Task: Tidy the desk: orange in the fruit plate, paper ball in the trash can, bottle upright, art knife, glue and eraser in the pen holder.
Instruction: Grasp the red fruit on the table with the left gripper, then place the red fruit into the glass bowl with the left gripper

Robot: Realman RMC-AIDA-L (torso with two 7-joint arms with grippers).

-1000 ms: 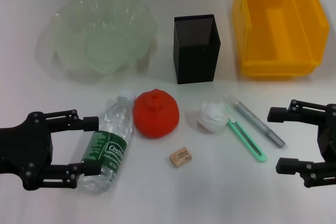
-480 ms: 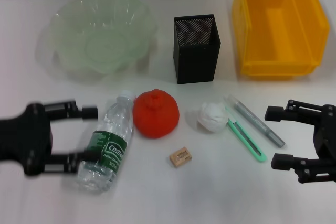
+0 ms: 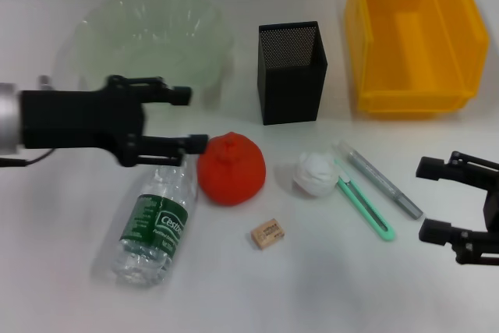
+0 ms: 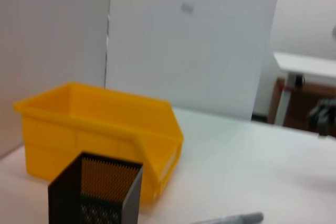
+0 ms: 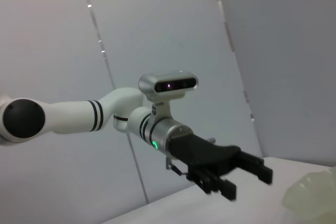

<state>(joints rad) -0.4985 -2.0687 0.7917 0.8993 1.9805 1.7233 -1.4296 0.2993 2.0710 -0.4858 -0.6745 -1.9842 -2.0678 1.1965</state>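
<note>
The orange (image 3: 231, 169) lies mid-table. A clear bottle (image 3: 153, 228) with a green label lies on its side to its left. The white paper ball (image 3: 316, 173), green art knife (image 3: 365, 208), grey glue stick (image 3: 382, 185) and small eraser (image 3: 267, 234) lie to the right. The black mesh pen holder (image 3: 291, 72), green glass fruit plate (image 3: 148, 37) and yellow bin (image 3: 413, 37) stand at the back. My left gripper (image 3: 195, 118) is open and empty, above the bottle's cap, just left of the orange. My right gripper (image 3: 422, 198) is open and empty, right of the glue stick.
The left wrist view shows the yellow bin (image 4: 100, 129), the pen holder (image 4: 97, 192) and the tip of the glue stick (image 4: 231, 219). The right wrist view shows my left gripper (image 5: 226, 174) and the fruit plate's rim (image 5: 310, 195). The table's front edge is near.
My left gripper has moved from around the bottle's body up and to the right, to beside the orange. My right gripper has drawn back slightly to the right.
</note>
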